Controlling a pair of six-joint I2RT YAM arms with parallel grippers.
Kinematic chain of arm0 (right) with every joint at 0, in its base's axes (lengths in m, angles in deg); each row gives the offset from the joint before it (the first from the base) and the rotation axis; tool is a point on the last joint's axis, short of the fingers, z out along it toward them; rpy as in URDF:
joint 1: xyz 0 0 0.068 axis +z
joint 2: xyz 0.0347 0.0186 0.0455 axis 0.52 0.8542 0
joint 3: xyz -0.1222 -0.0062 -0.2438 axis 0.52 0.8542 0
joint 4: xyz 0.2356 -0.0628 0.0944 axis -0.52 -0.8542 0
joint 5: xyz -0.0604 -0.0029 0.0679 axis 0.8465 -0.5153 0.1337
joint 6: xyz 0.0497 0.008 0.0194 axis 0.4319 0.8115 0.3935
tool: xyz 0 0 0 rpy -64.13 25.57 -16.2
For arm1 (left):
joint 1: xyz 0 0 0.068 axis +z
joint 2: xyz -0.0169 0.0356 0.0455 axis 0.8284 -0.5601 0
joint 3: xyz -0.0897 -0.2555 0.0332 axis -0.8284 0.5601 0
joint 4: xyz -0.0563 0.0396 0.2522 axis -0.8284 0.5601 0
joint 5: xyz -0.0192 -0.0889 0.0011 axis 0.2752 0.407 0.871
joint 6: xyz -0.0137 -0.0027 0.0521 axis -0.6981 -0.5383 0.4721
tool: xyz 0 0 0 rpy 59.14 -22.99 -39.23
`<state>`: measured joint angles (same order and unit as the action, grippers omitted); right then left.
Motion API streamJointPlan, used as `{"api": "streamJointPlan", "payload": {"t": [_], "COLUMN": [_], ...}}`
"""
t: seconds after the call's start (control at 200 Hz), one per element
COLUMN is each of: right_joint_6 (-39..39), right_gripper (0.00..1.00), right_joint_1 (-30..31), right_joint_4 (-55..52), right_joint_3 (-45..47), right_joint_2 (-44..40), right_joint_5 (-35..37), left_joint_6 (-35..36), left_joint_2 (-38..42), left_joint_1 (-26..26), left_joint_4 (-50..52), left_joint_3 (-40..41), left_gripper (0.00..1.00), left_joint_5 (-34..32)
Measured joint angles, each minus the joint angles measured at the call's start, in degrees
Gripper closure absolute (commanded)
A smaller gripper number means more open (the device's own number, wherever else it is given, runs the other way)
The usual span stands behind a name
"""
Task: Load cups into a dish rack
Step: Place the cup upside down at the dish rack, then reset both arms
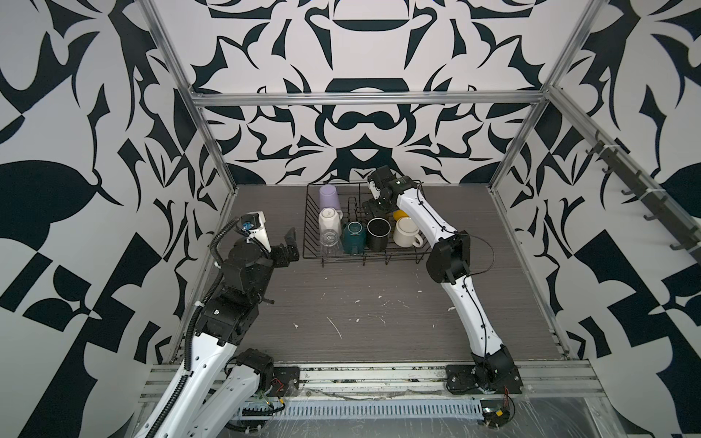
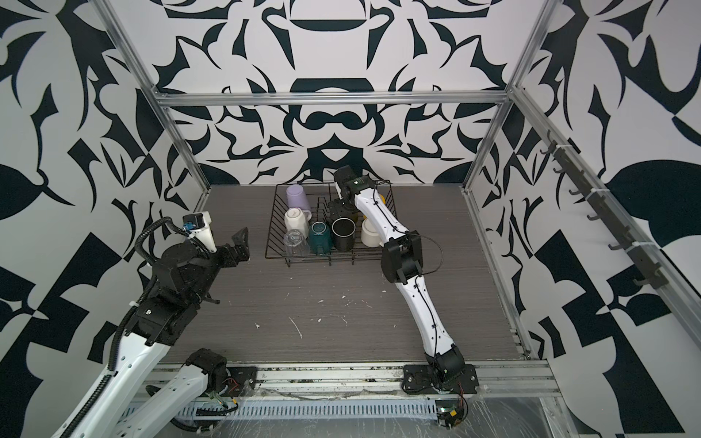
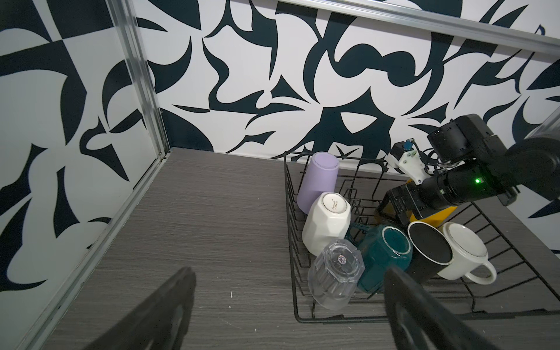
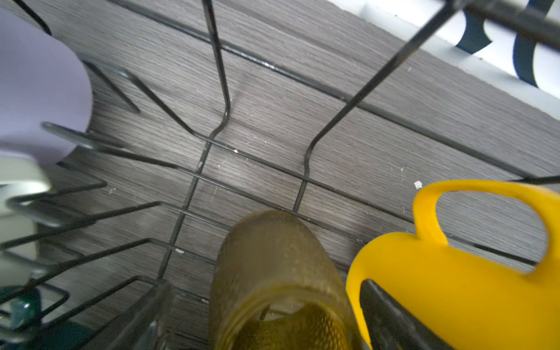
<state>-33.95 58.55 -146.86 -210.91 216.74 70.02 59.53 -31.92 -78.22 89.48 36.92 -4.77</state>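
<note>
The dish rack stands at the back of the table. In it are a lilac tumbler, a white faceted mug, a clear glass, a teal mug, a black mug, a white mug and a yellow mug. An olive-brown cup lies on the rack wires between the fingers of my right gripper, which is open with a gap beside the cup. My left gripper hangs open and empty over the table, left of the rack.
The aluminium frame post and patterned wall stand close behind my left arm. The right arm's elbow sits just off the rack's front right corner. Upright prongs rise from the rack floor left of the olive cup.
</note>
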Motion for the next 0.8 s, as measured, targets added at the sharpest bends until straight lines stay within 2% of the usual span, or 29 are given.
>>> {"api": "streamJointPlan", "payload": {"t": [0.22, 0.435, 0.515, 0.6, 0.715, 0.8], "right_joint_6": [0.4, 0.9, 0.9, 1.2, 3.4, 4.8], "right_gripper": [0.01, 0.01, 0.01, 0.01, 0.0, 0.0], "right_joint_1": [0.1, 0.2, 0.2, 0.0, -1.6, -5.4], "right_joint_4": [0.5, 4.2, 8.9, 17.0, 27.9, 32.1], "right_joint_3": [-0.5, 1.6, 11.6, 30.3, 57.0, 71.0], "right_joint_2": [-3.0, -13.7, -23.0, -37.0, -56.4, -67.6], "right_joint_5": [-2.0, -3.2, -3.2, -3.1, -3.1, -2.4], "left_joint_6": [0.0, 0.1, 0.1, 0.0, -0.8, -1.1], "left_joint_2": [-0.1, -2.3, -4.8, -8.2, -13.8, -16.6], "left_joint_1": [0.0, 0.1, 0.3, 1.6, 6.3, 10.7], "left_joint_4": [-0.2, -3.1, -5.4, -7.8, -12.1, -15.1], "left_joint_3": [0.0, 0.0, 0.0, 0.0, 2.2, 6.0], "left_gripper": [0.01, 0.01, 0.01, 0.01, 0.01, 0.01], "left_joint_5": [-0.6, -1.5, -2.3, -2.9, -1.9, -1.4]}}
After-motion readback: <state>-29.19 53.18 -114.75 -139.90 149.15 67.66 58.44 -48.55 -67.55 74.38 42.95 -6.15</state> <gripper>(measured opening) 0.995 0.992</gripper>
